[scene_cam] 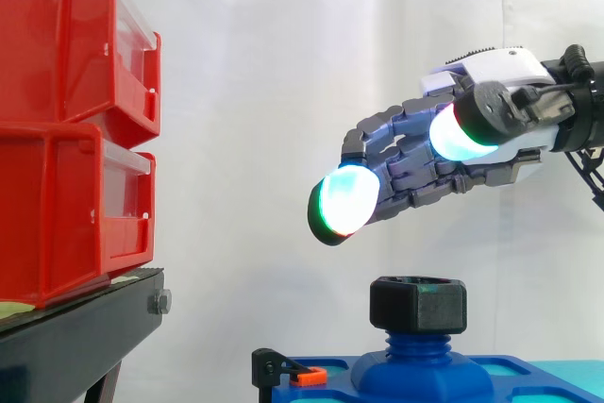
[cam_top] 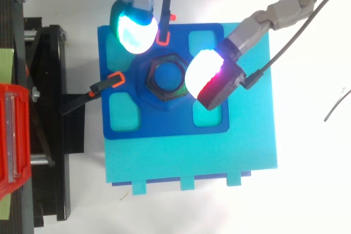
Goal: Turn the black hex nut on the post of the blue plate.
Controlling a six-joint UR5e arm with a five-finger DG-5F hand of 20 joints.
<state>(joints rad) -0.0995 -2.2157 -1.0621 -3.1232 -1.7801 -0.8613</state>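
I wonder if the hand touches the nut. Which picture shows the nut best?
The side view: the nut sits whole on its post, with a clear gap between it and the hand above. The top view shows its six-sided ring from above, but a pad hides its right edge.

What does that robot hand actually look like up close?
The robot hand has segmented grey-violet fingers on a white and dark grey housing. Its fingertips are thick, rounded pads that glow: white edged with green in the side view, cyan-white and white with magenta-red from above.
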